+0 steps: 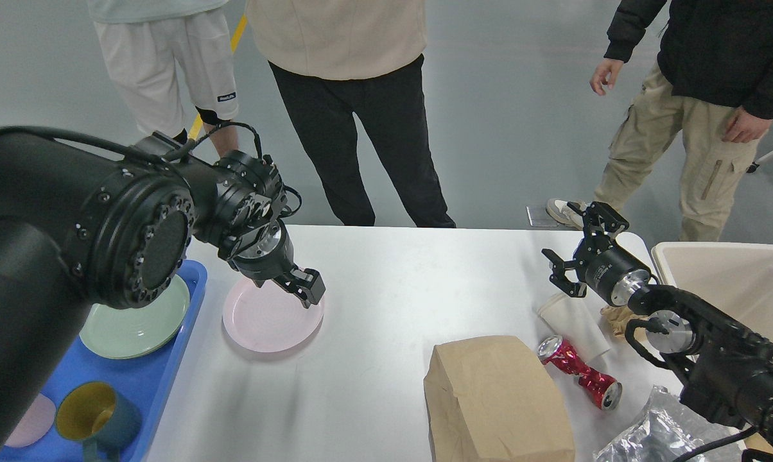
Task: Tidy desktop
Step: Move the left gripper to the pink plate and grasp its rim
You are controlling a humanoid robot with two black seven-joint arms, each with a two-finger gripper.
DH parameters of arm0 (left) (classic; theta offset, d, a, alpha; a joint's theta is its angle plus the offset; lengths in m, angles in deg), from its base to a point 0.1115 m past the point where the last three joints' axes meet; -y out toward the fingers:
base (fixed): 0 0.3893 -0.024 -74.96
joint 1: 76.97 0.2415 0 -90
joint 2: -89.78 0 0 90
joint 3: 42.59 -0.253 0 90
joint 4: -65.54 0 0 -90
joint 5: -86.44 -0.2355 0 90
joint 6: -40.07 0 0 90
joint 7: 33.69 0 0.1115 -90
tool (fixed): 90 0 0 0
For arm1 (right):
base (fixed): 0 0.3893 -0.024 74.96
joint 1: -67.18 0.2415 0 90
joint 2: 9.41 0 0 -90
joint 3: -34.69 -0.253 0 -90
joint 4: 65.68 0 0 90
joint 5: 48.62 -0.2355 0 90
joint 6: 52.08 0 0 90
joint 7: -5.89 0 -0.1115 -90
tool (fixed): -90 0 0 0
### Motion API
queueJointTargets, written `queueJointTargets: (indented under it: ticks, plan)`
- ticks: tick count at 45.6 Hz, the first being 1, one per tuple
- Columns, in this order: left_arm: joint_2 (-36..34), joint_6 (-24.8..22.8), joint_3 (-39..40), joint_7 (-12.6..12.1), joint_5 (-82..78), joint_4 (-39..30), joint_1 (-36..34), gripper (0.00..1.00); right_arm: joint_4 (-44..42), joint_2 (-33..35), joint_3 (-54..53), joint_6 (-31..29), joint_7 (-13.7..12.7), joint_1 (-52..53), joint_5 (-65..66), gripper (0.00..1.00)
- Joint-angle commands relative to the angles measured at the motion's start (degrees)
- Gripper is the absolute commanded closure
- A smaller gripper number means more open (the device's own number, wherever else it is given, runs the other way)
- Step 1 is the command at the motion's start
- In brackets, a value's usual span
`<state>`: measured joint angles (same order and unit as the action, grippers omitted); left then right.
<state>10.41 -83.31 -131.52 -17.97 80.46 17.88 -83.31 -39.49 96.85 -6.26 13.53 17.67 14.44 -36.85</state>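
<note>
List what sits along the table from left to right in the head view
Blue tray → green plate → pink plate → paper bag → red can → beige bin.

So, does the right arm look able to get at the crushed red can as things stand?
Probably yes. The right end effector hangs open just beyond the crushed red can, and only a white paper cup lies between them; the brown paper bag sits beside it.
</note>
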Motion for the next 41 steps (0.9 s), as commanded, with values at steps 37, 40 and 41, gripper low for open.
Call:
queueJointTargets:
  ticks: [37,40,41]
  plan:
    - [0.0,18.2,8.3,-8.6,0.4,13.6,19.6,0.11,0.0,0.0,0.0,0.0,0.0,0.0,0.0,0.0]
    - [-0.1,18.3,8.8,-8.6,0.4,14.7,20.8,0.11,0.0,0.0,0.0,0.0,0.0,0.0,0.0,0.0]
    - [-0.1,18.4,8.9,-8.6,0.4,15.1,21.0,0.11,0.0,0.0,0.0,0.0,0.0,0.0,0.0,0.0]
